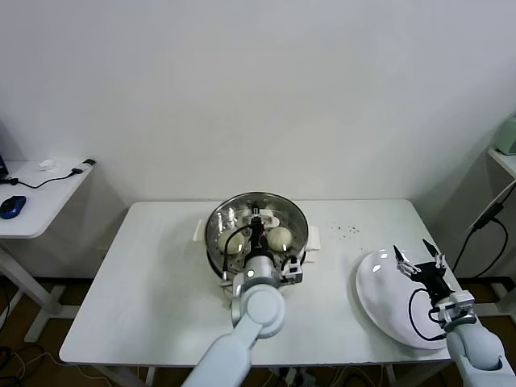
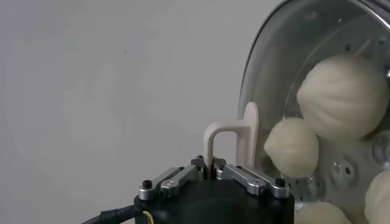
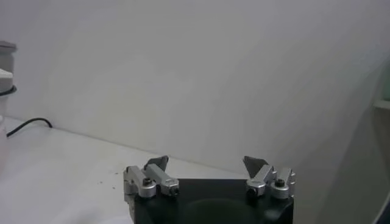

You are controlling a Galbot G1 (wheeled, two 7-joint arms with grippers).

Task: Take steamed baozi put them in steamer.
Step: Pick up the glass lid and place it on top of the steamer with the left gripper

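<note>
Left gripper [image 1: 256, 219] clamped on glass lid's white handle [image 2: 234, 143] over shiny steel steamer [image 1: 295, 211] holding cream-white baozi [image 2: 345, 97]; closing step, lowering squarely judged next; right gripper [image 1: 419, 260] empty, spread wide

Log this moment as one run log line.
left gripper: jaws shut, over round shiny steel steamer | cream-white round baozi: inside steamer | right gripper: jaws open, over large white plate

Cream-white baozi [image 2: 339, 97] lie in the shiny steel steamer [image 1: 256, 211], whose tray is dotted with perforations, just ahead of the black-and-silver left hand [image 2: 213, 171]. The desk [image 1: 153, 274] and plate [image 1: 385, 310] are white.
</note>
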